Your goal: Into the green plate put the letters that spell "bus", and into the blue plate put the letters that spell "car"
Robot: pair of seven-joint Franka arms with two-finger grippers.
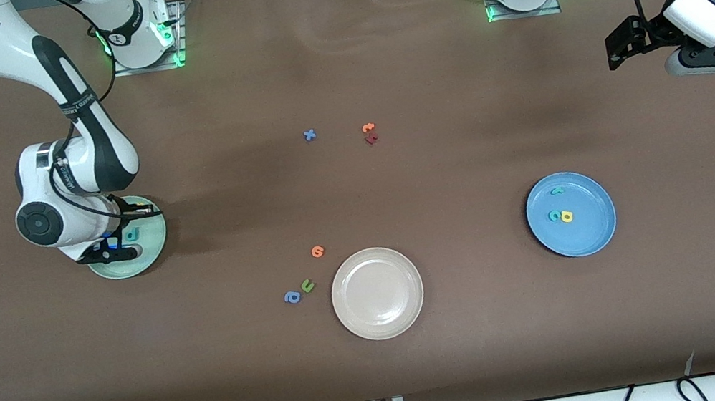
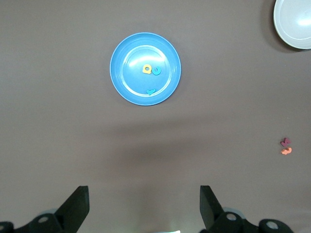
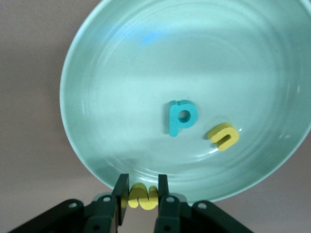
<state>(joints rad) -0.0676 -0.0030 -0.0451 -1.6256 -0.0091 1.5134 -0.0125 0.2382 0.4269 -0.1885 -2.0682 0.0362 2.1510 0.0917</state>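
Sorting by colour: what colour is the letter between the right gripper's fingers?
Yellow; the letter in the right gripper shows best in the right wrist view.

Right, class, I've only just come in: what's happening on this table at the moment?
The right gripper is over the green plate, pinching a yellow "s". A teal "p" and a yellow "u" already lie in that plate. The blue plate holds a teal "c", a yellow "a" and a teal "r". The left gripper waits, open, in the air. Other letters lie loose near the cream-white plate.
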